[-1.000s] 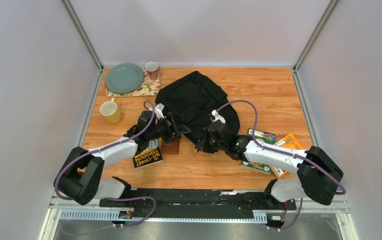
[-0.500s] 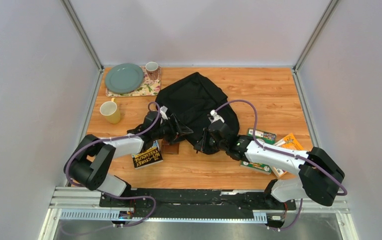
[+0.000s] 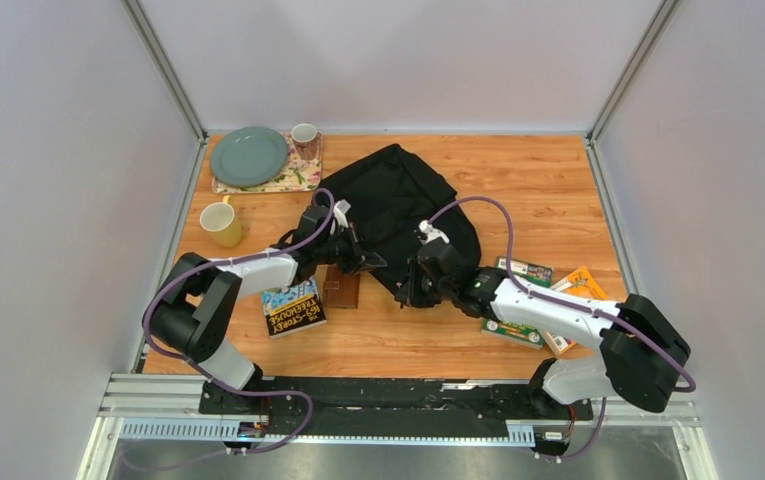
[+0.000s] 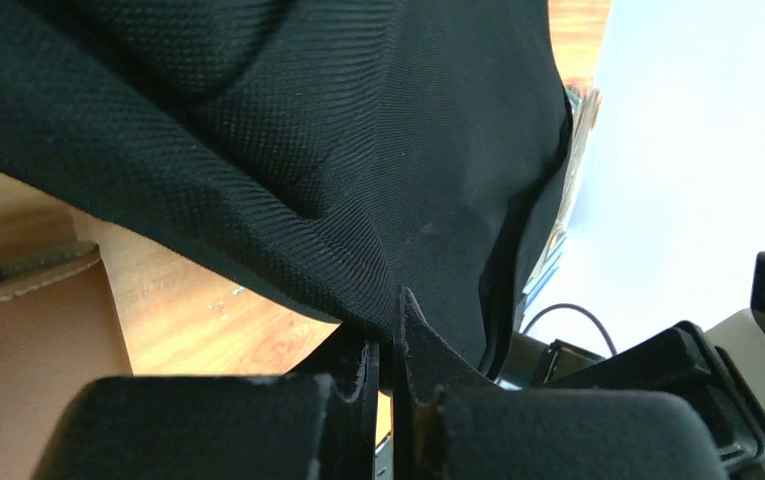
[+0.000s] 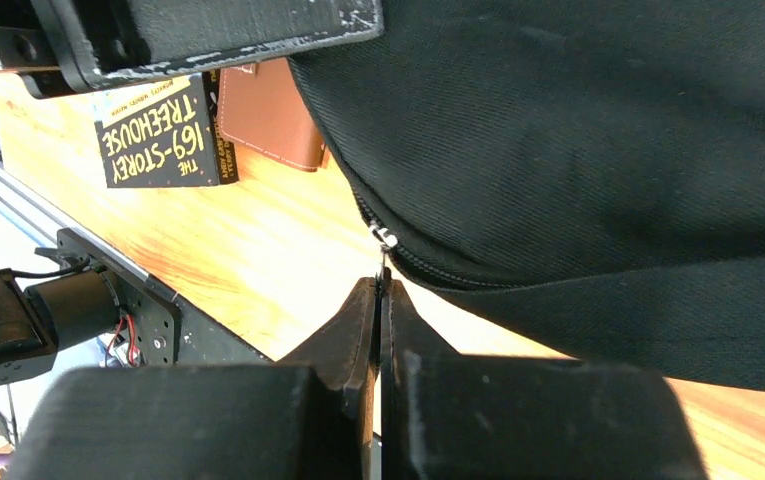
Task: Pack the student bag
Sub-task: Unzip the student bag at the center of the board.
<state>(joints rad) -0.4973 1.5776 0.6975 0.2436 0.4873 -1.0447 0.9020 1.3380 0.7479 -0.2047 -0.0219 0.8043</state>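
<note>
Student bag is lying slumped in the middle of the wooden table. Its squarer end is pointing toward the far wall and its near edge is sitting between the two grippers. The black fabric is swallowing detail from above, so straps and opening are not making themselves out.

Left gripper is pressing in at the bag's near-left edge. In the left wrist view its jaws are clenching a fold of the bag's cloth. Right gripper is pinching the thin zip pull at the bag's near seam, jaws tight together. How far the zip is running is hidden beyond the frame.

Brown wallet is lying just beside the bag, partly hidden under the left gripper and cut off at the left wrist view's edge. The Treehouse book is lying next to it. A stack of books is showing only in part beneath the right arm.

At far left a green plate and a mug are sitting on a floral placemat, with a yellow mug nearer. Pale walls are enclosing three sides.
</note>
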